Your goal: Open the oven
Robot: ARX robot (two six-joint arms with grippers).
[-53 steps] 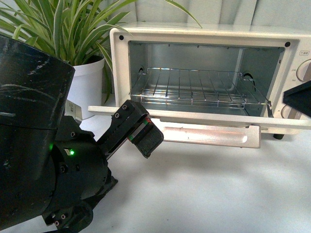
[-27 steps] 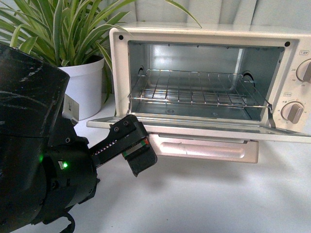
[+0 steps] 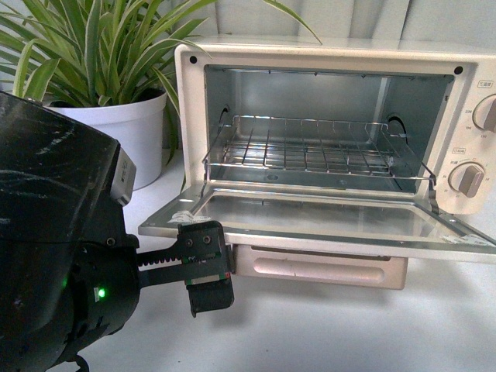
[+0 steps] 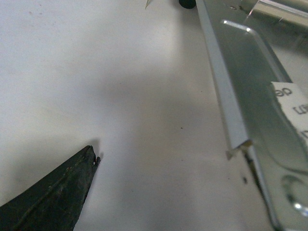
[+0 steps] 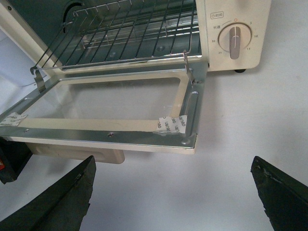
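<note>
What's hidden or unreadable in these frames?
- Front view: upper knob cut by the right edge; left gripper seen edge-on, opening unclear.
- Left wrist view: only one fingertip in frame.
- Right wrist view: handle mostly under the door; sticker text blurred.

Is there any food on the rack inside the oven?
No, the wire rack inside the oven is bare, with nothing lying on it.

Cream oven (image 3: pixel 333 54), silver rack (image 3: pixel 310 147), green plant (image 3: pixel 93 46), white pot (image 3: pixel 143 132).
</note>
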